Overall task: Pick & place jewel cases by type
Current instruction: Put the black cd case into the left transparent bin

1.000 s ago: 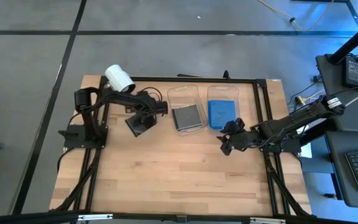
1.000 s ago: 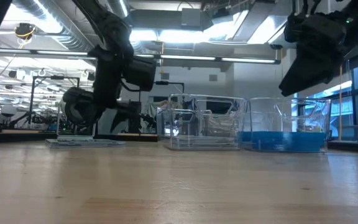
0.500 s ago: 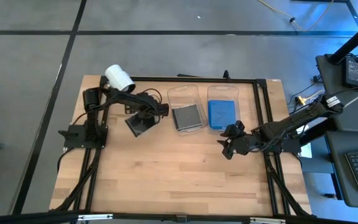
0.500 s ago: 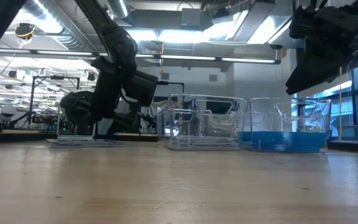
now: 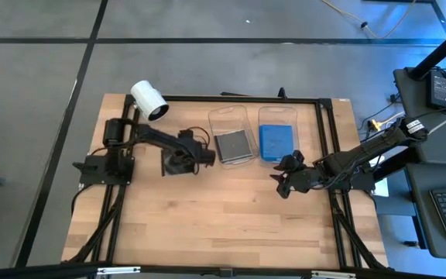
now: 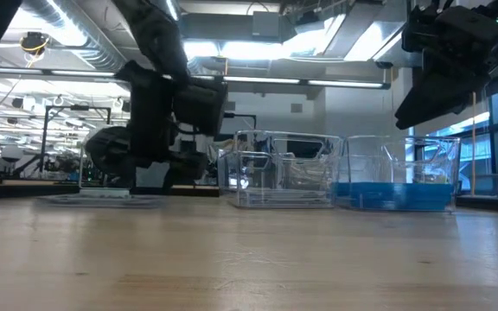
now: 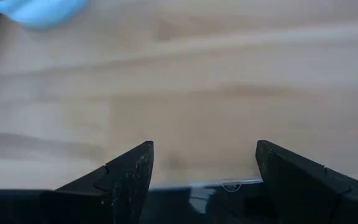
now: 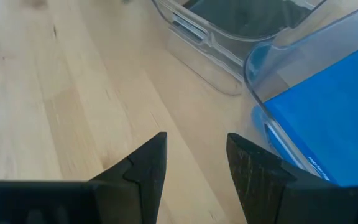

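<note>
One dark jewel case (image 5: 172, 166) lies flat on the table (image 6: 102, 199). My left gripper (image 5: 189, 157) is low over it with its fingers open (image 7: 204, 146). The case's edge (image 7: 225, 186) shows far back between the fingers. Another dark case (image 5: 234, 146) lies in the left clear tub. Blue cases (image 5: 276, 142) lie in the right clear tub (image 8: 328, 106). My right gripper (image 5: 283, 180) hovers open (image 8: 194, 146) above the table, on the near side of the blue tub and high in the low view (image 6: 430, 82). My left gripper comes down on the dark case from above, its open fingers (image 7: 132, 177) standing at either side of the case's edge. I cannot tell whether they touch it. The case lies flat on the table.
A white cylinder (image 5: 149, 100) lies near the table's far left corner. The two clear tubs (image 6: 288, 168) (image 6: 400, 173) stand side by side at the far middle. Bare wood spreads across the near half of the table (image 5: 223, 225). A black frame runs along the table's edges.
My left arm has stretched out and its gripper has moved down and toward the near edge, ending over the dark case. My right gripper has drifted slightly toward the near edge and stayed open.
</note>
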You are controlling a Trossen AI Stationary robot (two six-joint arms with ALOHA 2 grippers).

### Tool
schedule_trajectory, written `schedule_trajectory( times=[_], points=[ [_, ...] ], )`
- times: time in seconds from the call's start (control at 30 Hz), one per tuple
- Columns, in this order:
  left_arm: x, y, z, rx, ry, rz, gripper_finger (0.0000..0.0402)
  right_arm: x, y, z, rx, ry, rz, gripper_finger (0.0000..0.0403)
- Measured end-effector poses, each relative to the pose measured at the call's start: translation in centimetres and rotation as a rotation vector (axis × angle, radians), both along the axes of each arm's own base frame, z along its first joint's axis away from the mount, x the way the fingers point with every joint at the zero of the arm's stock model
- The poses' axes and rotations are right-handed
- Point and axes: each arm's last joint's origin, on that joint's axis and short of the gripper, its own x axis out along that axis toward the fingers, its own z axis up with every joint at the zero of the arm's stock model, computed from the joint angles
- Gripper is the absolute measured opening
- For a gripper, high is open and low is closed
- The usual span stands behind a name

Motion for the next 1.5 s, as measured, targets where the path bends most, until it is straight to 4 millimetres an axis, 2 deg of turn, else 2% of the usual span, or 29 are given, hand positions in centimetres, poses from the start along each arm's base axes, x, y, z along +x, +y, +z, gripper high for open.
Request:
schedule_trajectory(
  times=[0.2, 0.4, 0.6, 0.7, 0.9, 1.0, 1.13, 1.27, 1.37, 1.5],
  points=[
    [1.4, -4.7, 0.1, -0.026, -0.121, -0.123, 0.0280, 0.0, 0.0, 0.0, 0.003, -0.004, -0.001, 0.0170],
    [1.7, -8.6, 0.1, -0.004, -0.196, -0.255, 0.0281, 0.1, 0.0, 0.1, 0.006, -0.010, -0.002, 0.0170],
    [1.5, -11.1, 0.3, 0.047, -0.194, -0.367, 0.0281, 0.1, 0.0, 0.1, 0.008, -0.015, -0.001, 0.0170],
    [1.5, -12.2, 2.0, 0.046, -0.176, -0.453, 0.0281, 0.1, 0.1, 0.1, 0.009, -0.015, -0.001, 0.0170],
    [0.9, -14.1, 6.9, 0.121, -0.232, -0.587, 0.0281, 0.2, 0.1, 0.1, 0.012, -0.022, -0.001, 0.0170],
    [-0.5, -14.5, 9.4, 0.125, -0.219, -0.620, 0.0281, 0.2, 0.1, 0.1, 0.012, -0.022, -0.001, 0.0170],
    [-3.2, -14.7, 11.1, 0.016, -0.099, -0.663, 0.0281, 0.2, 0.1, 0.1, 0.011, -0.021, 0.000, 0.0170],
    [-5.8, -15.3, 11.6, -0.189, 0.152, -0.763, 0.0281, 0.2, 0.1, 0.1, 0.008, -0.020, 0.003, 0.0170],
    [-7.4, -16.0, 11.7, -0.275, 0.282, -0.782, 0.0281, 0.2, 0.1, 0.1, -0.006, -0.015, 0.017, 0.0170],
    [-9.3, -16.1, 11.2, -0.259, 0.312, -0.643, 0.0281, 0.2, 0.0, 0.2, -0.025, -0.022, 0.002, 0.0170]
  ],
)
